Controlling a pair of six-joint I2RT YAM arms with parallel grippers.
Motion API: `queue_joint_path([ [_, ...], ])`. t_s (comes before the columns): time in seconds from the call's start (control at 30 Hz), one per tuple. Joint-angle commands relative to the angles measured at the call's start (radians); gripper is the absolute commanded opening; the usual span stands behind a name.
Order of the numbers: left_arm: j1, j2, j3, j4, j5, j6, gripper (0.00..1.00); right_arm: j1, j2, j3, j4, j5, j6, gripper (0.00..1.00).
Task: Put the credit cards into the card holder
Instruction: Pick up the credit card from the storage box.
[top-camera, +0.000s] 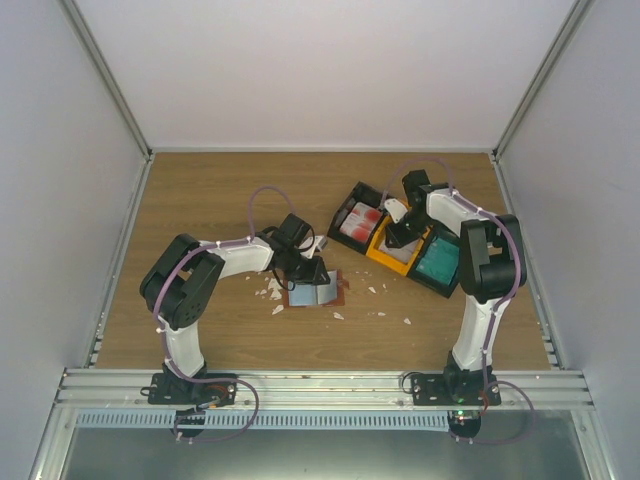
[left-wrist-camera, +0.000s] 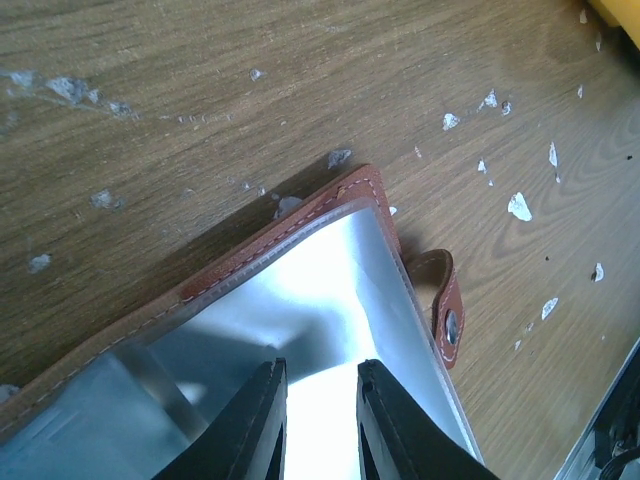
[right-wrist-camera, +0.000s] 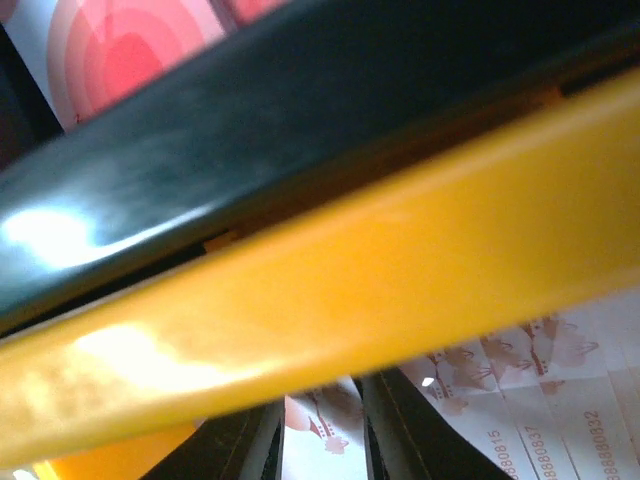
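The reddish-brown card holder (top-camera: 322, 294) lies open on the wooden table, pale blue-grey pockets up. My left gripper (top-camera: 308, 270) is over it. In the left wrist view its parted fingers (left-wrist-camera: 320, 365) rest on the shiny inner pocket (left-wrist-camera: 330, 260), with the snap tab (left-wrist-camera: 447, 310) to the right. My right gripper (top-camera: 403, 238) reaches into the orange bin (top-camera: 383, 248). In the right wrist view its parted fingers (right-wrist-camera: 320, 440) are just above the pale pinkish-white card (right-wrist-camera: 560, 400). The red-and-white card (top-camera: 362, 222) and the teal card (top-camera: 437, 262) lie in black bins.
The orange bin's rim (right-wrist-camera: 350, 290) and a black bin's rim (right-wrist-camera: 250, 130) fill most of the right wrist view. Small white scraps (top-camera: 270, 290) lie scattered on the table around the card holder, and they also show in the left wrist view (left-wrist-camera: 518, 206). Grey walls enclose the table.
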Motion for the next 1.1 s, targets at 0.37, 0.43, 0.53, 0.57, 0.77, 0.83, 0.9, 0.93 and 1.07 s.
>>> queue_joint_path([
  [0.37, 0.011, 0.023, 0.028, 0.005, -0.022, 0.002, 0.24, 0.022, -0.105, -0.054, -0.052, -0.164, 0.02, 0.17],
  [0.43, 0.011, 0.027, 0.034, 0.003, -0.022, 0.002, 0.24, 0.033, -0.129, -0.072, -0.044, -0.171, 0.03, 0.19],
  [0.53, 0.012, 0.027, 0.031, 0.008, -0.019, -0.004, 0.24, 0.056, -0.149, -0.094, -0.043, -0.172, 0.045, 0.2],
  [0.57, 0.011, 0.026, 0.03, 0.006, -0.018, -0.006, 0.24, 0.066, -0.153, -0.1, -0.044, -0.169, 0.051, 0.21],
  [0.77, 0.012, 0.016, 0.01, 0.012, -0.017, -0.007, 0.24, 0.092, -0.161, -0.124, -0.052, -0.138, 0.079, 0.25],
  [0.83, 0.012, 0.019, 0.01, 0.012, -0.013, -0.004, 0.24, 0.096, -0.164, -0.125, -0.056, -0.131, 0.085, 0.27],
  [0.9, 0.012, 0.021, 0.009, 0.014, -0.012, -0.002, 0.24, 0.098, -0.165, -0.123, -0.057, -0.122, 0.09, 0.29],
  [0.93, 0.013, 0.023, 0.011, 0.014, -0.011, -0.002, 0.24, 0.097, -0.168, -0.123, -0.058, -0.126, 0.09, 0.3],
  [1.07, 0.013, 0.02, 0.012, 0.015, -0.01, -0.002, 0.24, 0.103, -0.179, -0.136, -0.057, -0.139, 0.084, 0.33],
])
